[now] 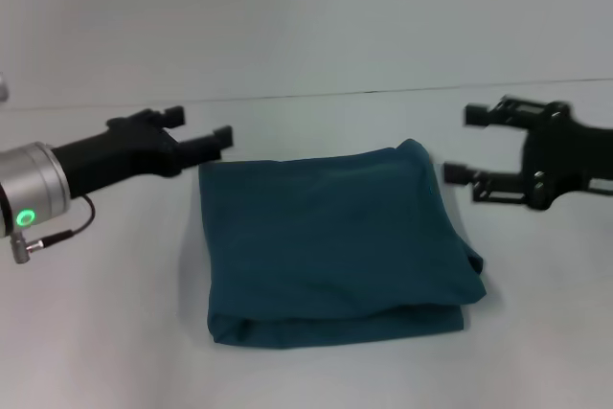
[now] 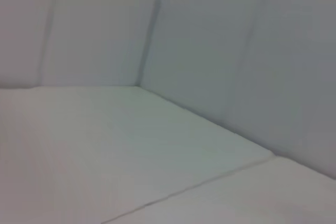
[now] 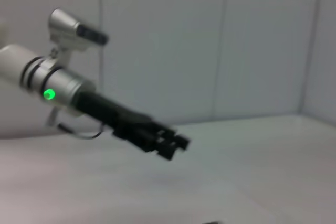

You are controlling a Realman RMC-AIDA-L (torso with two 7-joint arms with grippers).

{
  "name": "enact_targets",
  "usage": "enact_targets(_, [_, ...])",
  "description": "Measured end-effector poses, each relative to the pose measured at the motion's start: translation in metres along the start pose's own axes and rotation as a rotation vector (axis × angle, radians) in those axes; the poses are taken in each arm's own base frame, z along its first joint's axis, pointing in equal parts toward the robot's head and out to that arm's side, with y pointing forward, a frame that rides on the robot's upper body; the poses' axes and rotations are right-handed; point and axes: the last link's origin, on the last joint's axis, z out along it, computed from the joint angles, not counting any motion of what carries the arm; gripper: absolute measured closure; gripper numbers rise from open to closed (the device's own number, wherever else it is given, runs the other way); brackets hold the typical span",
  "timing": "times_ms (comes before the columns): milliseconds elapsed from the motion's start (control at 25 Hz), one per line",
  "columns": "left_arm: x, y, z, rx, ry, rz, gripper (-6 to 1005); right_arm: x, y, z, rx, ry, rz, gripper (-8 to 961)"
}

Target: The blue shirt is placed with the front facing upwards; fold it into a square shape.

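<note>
The blue shirt (image 1: 330, 241) lies in the middle of the white worktop (image 1: 105, 332), already folded into a compact, roughly square bundle. Several layers show along its near edge, and the near right corner bulges a little past the outline. No lettering, sleeves or neckline are in sight, so the folds seem to have tucked them inside or underneath.

Both arms are off the cloth. The left gripper (image 1: 201, 131) hangs just beside the bundle's far left corner, its jaws parted and holding nothing; whether they touch the cloth there is hard to say. The right gripper (image 1: 469, 146) hovers just off the far right corner, jaws spread wide and empty. The right wrist view shows the left gripper (image 3: 170, 142) above bare worktop, also carrying nothing. The left wrist view shows only worktop and wall.

Judging from this, the folding looks essentially finished: the shirt has a squarish shape and lies flat without help. What may be left is small, perhaps smoothing the bulging right corner or squaring the slightly uneven near edge, and then drawing both arms clear.
</note>
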Motion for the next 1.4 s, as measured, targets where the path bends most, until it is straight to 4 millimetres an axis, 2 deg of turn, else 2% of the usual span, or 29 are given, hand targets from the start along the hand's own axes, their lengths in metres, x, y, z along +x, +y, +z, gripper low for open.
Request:
enact_targets(240, [-0.003,0.027,-0.01,-0.206,0.027,0.27,121,0.0,0.014,0.03,-0.155,0.114,-0.013,134])
enact_targets(520, [-0.01,0.047,-0.039,-0.433,0.023,0.359,125,0.0,0.032,0.054,-0.276,0.172,-0.032,134])
enact_targets(1080, [-0.029,0.042,-0.041,-0.432,-0.107,0.368,124,-0.004,0.037,0.051,-0.335,0.179,-0.011,134])
enact_targets(1400, [-0.029,0.04,-0.043,-0.419,-0.107,0.364,124,-0.013,0.039,0.063,-0.363,0.157,-0.043,134])
